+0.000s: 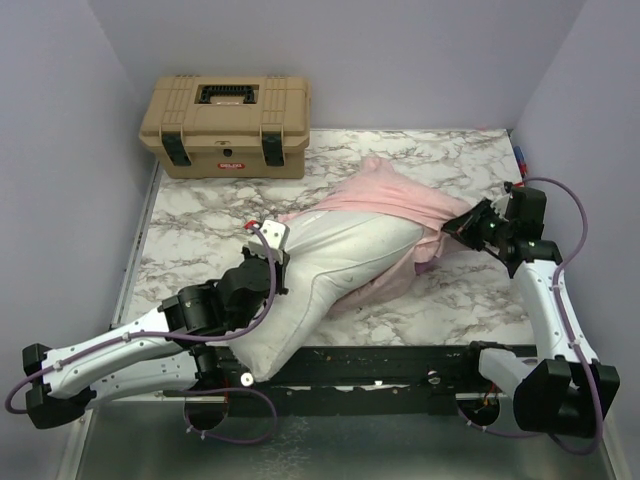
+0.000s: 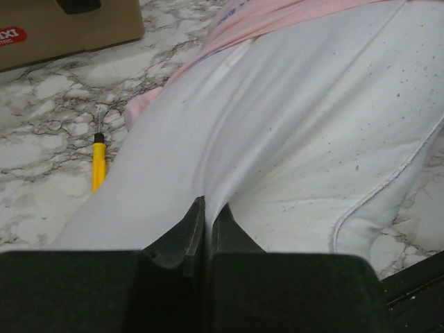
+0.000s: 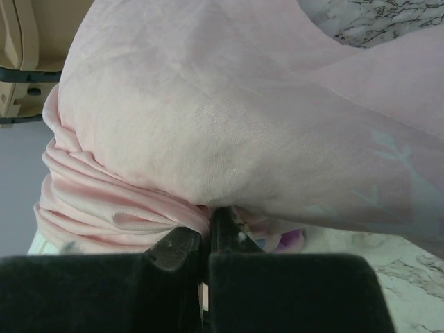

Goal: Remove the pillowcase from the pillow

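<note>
Covering just one end of the pillow (image 1: 330, 265), the pillowcase (image 1: 395, 197) lies bunched.

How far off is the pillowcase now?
Done: the near part of the pillow is bare, the pillowcase turned inside out and bunched over its far end. In hand: left jaws pinch the pillow, right jaws pinch the pillowcase. Left: pulling the case off that far end.
</note>
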You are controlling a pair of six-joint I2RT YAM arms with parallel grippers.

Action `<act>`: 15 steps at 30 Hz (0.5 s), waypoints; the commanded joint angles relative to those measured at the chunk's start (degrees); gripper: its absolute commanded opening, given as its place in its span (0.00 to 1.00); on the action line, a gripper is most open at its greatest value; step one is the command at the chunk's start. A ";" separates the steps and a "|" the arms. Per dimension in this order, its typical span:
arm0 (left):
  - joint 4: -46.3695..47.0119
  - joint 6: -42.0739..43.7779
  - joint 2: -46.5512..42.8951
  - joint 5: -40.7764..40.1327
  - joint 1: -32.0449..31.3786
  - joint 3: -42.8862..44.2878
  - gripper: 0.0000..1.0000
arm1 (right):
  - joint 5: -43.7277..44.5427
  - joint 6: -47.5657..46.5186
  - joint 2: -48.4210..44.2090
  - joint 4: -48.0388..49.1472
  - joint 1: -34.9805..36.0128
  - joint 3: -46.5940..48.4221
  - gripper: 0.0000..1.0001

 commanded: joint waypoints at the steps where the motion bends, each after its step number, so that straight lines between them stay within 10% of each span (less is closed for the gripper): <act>1: -1.73 6.89 -3.38 -0.91 1.73 -0.62 0.00 | 5.18 -4.04 -0.77 5.00 -3.43 -0.88 0.06; 8: 4.75 7.67 -5.28 4.44 1.73 -0.47 0.61 | 4.20 -8.33 -4.50 4.69 -3.19 -4.48 0.30; 15: 7.31 4.62 -0.22 2.68 1.73 3.56 0.76 | 10.67 -10.37 -6.75 1.93 0.53 -4.03 0.68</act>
